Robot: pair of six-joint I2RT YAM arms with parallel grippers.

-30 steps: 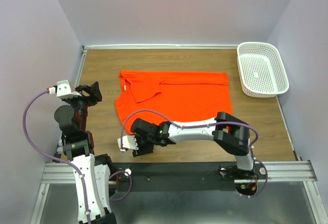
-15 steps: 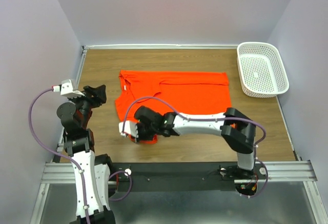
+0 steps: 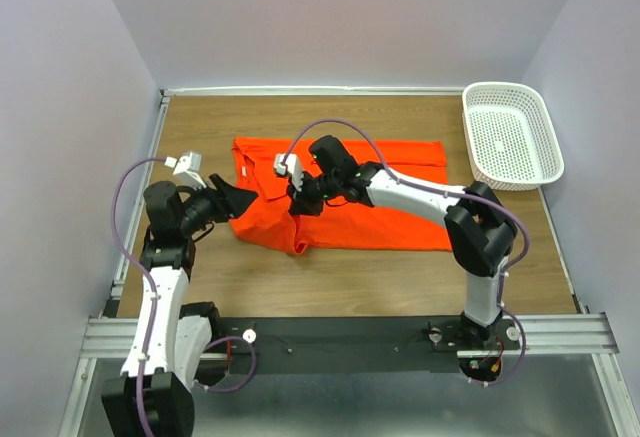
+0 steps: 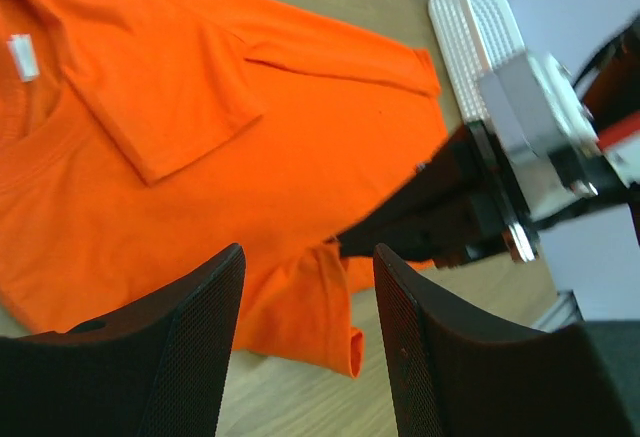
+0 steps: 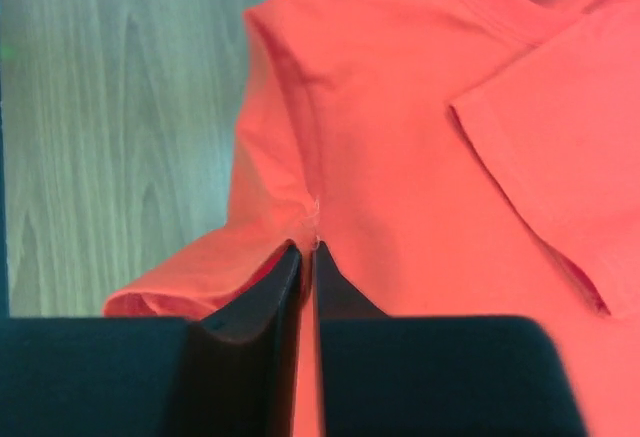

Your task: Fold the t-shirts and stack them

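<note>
The orange-red t-shirt (image 3: 385, 197) lies spread across the middle of the wooden table, with one sleeve folded over its chest. My right gripper (image 3: 303, 200) hangs above the shirt's left part and is shut on a pinch of its fabric (image 5: 300, 212). It holds a near-left flap (image 3: 300, 235) up off the table. In the left wrist view that flap (image 4: 320, 307) hangs from the right gripper's dark body (image 4: 450, 207). My left gripper (image 3: 238, 203) sits at the shirt's left edge. It is open (image 4: 308, 253) with nothing between its fingers.
A white perforated basket (image 3: 510, 137) stands at the back right corner, also visible in the left wrist view (image 4: 470, 27). Bare wood (image 3: 200, 277) lies to the left of and in front of the shirt. Purple walls close off the table's sides and back.
My right gripper shut on the shirt's near-left part and carried it up and back over the shirt. The left arm swung right to the shirt's left edge, its jaws narrowing somewhat.
</note>
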